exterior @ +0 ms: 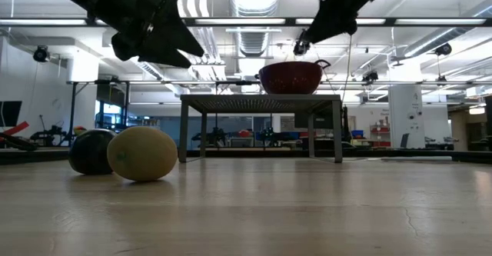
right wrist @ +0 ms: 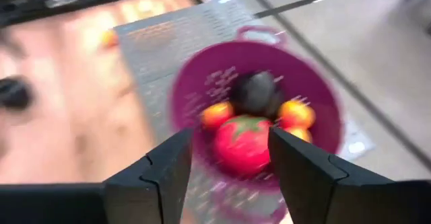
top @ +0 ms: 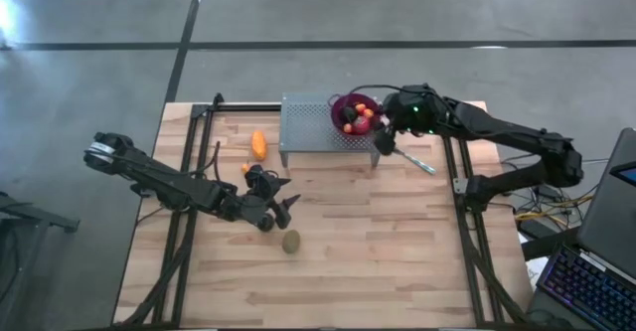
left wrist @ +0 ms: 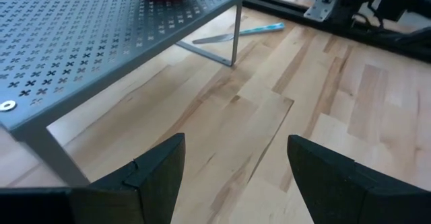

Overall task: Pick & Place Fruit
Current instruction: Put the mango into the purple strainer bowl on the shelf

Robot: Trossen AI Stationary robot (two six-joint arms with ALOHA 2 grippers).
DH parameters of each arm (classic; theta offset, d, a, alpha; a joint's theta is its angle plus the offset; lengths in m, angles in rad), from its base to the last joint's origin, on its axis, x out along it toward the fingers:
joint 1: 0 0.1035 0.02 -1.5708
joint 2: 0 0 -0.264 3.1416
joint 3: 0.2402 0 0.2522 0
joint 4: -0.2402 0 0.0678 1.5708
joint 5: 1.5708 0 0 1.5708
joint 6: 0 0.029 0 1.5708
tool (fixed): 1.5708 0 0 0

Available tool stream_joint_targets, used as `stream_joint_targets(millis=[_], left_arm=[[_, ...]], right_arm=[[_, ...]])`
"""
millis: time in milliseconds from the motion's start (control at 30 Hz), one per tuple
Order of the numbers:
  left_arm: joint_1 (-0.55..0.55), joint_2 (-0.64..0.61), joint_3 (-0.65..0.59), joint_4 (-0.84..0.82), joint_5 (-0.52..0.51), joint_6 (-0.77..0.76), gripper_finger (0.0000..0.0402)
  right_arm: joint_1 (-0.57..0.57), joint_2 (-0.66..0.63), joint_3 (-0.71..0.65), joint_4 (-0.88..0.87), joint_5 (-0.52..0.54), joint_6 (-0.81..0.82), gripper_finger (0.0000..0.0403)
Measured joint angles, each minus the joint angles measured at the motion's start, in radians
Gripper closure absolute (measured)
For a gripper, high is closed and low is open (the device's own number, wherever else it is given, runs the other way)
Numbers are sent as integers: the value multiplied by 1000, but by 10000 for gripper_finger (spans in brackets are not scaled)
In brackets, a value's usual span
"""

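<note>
My left jaws point(top: 281, 204) hang spread and empty above the worktop point(top: 397, 251), and the brown-green oval fruit point(top: 290, 241) lies on the boards just beside them, on the side toward the worktop's near edge, with a near-black round point(exterior: 91, 151) touching it in the low view. The oval's long axis I cannot judge. My right jaws point(top: 383, 135) stand parted with nothing between them at the rim of the purple bowl point(top: 341, 104) on the grey perforated shelf point(top: 308, 127), where red and orange fruit point(right wrist: 244, 143) already sit. Being far nearer, my left arm should take the oval.
</note>
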Motion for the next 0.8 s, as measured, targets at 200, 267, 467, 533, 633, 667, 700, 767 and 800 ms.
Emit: stream_joint_targets(millis=[200,267,467,533,633,667,700,767,800], left_arm=[[0,-2,0,-29,7,-6,135],[0,-13,0,-29,8,-6,135],[10,-101,11,-34,-86,-44,135],[20,-134,20,-34,-132,-46,135],[52,-180,33,-51,-148,-33,135],[65,-191,41,-61,-148,-31,135],[80,-202,50,-78,-147,-31,135],[110,-219,66,-126,-147,-35,135],[128,-224,76,-150,-145,-43,135]], right_arm=[[99,-44,-1,-182,-43,57,241],[148,-54,-16,-222,-43,79,251],[268,-84,-108,-237,-36,134,284],[290,-95,-143,-234,3,167,295],[311,-109,-195,-235,86,211,311],[314,-117,-212,-236,104,219,316],[316,-125,-228,-238,120,229,321],[318,-140,-257,-232,142,247,331],[318,-148,-272,-233,148,257,335]])
